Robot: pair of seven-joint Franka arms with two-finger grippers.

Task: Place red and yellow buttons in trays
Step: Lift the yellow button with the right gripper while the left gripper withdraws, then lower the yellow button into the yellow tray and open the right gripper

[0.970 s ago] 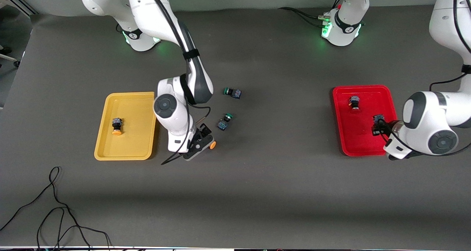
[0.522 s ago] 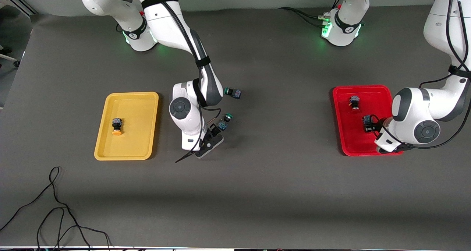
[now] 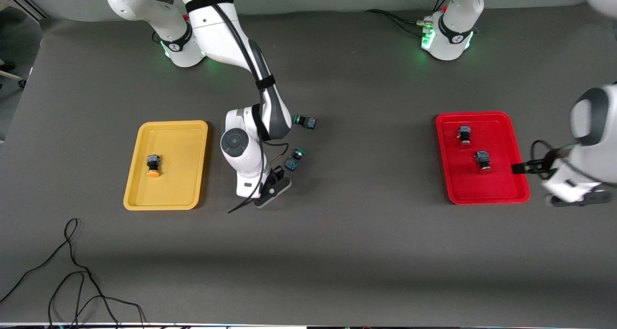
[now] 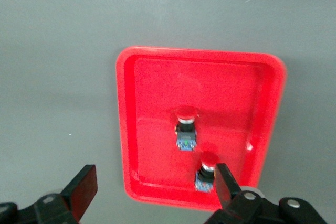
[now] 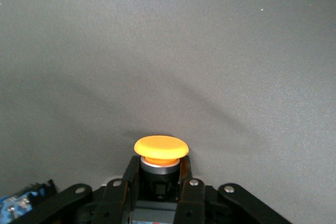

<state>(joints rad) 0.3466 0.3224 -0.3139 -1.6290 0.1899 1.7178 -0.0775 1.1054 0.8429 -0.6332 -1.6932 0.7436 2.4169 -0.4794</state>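
**Buttons: one yellow in the right jaws, two red lying in the red tray**

Buttons first: I am seeing the right gripper [image 5: 159, 179] with its jaws closed on a yellow-capped button [image 5: 160, 149], the cap sticking out past the fingertips, low over the bare grey table [image 3: 337, 252]. In the front view that gripper [image 3: 275, 184] is sitting down by the table between the yellow tray [image 3: 137, 194] and two green-capped buttons [image 3: 293, 160], the nearer of which is lying just beside it.

The left gripper [image 4: 152, 190] is standing with its jaws spread wide and holding nothing, hanging over the red tray's [image 3: 516, 126] edge at the left arm's end of the table. Two red-capped buttons [image 4: 186, 127] are lying in that tray, apart from each other and clear of the fingers.

In the yellow tray I am seeing another yellow-capped button [image 3: 153, 166] lying on the tray floor. A loose black cable [image 3: 72, 271] is trailing across the table nearer the front camera.
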